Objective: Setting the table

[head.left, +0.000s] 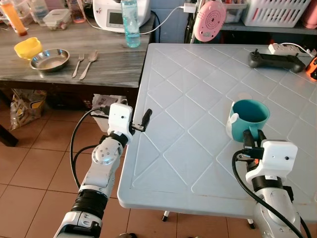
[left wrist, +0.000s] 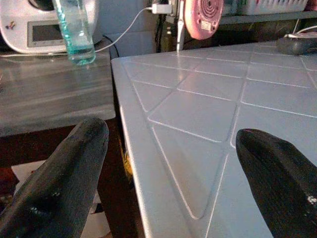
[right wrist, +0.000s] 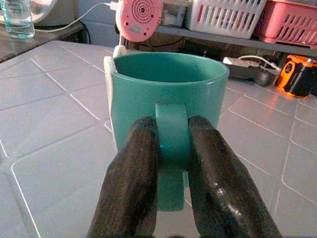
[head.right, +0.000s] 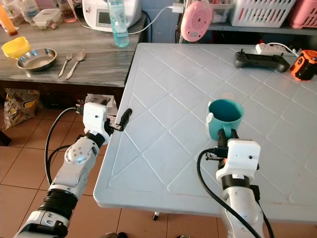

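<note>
- On the wooden surface (head.left: 69,62) at far left we see a yellow bowl (head.left: 27,47), a steel bowl (head.left: 49,59), and a fork (head.left: 78,64) just beside a spoon (head.left: 89,63).
- Farther back on that surface stand a water bottle (head.left: 130,22) and a white appliance (head.left: 113,15).
- Our left gripper (head.left: 143,120) hovers at the left edge of the white surface (head.left: 188,129), its jaws wide apart with nothing between them; in the left wrist view one finger (left wrist: 59,183) sits over the gap beside the edge and the other over the surface.
- A pink round fan (head.left: 209,20) hangs behind the white surface's far edge.
- The teal mug (head.left: 249,118) is held upright above the white surface, towards its right side, handle turned to us.
- Our right gripper (head.left: 250,144) is at the mug; the right wrist view shows both fingers (right wrist: 131,173) clamped on the handle (right wrist: 172,134).
- At the far right corner lie a black controller (head.left: 276,60), a white power strip (head.left: 290,48) and an orange object (head.left: 312,68), well apart from the mug.
- A white basket (head.left: 275,12) sits on the shelf behind.
</note>
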Robot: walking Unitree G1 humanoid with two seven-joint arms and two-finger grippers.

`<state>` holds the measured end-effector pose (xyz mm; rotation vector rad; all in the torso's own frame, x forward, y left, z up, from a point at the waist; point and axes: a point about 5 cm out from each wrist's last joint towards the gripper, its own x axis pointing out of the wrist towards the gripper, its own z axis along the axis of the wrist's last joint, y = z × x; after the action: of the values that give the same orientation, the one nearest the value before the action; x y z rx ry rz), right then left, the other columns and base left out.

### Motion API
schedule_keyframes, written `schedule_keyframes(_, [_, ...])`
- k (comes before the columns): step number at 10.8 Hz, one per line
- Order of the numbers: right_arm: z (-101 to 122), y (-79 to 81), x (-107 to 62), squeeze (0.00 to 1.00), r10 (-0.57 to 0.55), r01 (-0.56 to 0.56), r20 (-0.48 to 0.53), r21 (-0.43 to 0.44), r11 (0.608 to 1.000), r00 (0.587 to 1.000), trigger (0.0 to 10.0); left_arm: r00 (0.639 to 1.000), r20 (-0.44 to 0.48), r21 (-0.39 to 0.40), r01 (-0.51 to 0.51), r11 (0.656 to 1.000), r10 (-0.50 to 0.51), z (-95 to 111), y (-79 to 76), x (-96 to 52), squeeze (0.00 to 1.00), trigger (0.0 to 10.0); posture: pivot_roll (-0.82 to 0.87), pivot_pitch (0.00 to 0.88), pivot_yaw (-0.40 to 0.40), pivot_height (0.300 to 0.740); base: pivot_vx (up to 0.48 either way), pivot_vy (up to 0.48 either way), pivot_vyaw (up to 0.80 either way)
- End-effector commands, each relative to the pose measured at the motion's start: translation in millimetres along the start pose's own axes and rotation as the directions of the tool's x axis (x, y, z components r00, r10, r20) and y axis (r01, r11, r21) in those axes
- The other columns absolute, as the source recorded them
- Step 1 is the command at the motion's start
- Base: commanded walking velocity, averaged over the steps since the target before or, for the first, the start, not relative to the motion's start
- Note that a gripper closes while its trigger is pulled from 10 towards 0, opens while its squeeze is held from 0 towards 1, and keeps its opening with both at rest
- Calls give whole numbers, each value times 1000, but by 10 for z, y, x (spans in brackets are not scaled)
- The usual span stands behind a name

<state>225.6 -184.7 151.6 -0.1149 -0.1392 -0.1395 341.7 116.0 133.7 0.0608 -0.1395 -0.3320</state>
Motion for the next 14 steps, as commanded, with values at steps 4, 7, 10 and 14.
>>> schedule_keyframes(4, [59, -26, 0, 0, -14, 14, 17, -5, 1000, 1000, 10000, 1000, -9, -20, 8, 1000, -9, 9, -16, 48, 0, 10000, -23, 86, 10, 740, 0, 150, 0])
schedule_keyframes(7, [44, -34, 8, 0, -18, 18, 11, -9, 1000, 1000, 10000, 1000, -14, -22, 21, 1000, -21, -6, -43, 52, 0, 10000, -24, 87, 10, 740, 0, 369, 0])
schedule_keyframes(10, [24, -31, 10, 0, -20, 20, 5, -10, 1000, 1000, 10000, 999, -17, -19, 28, 999, -28, -16, -57, 55, 0, 10000, -24, 87, 12, 740, 0, 380, 0])
schedule_keyframes(14, [8, -45, 13, 0, -31, 31, 1, -12, 999, 1000, 10000, 999, -21, -15, 44, 999, -44, -28, -75, 54, 0, 10000, -22, 87, 17, 740, 0, 392, 0])
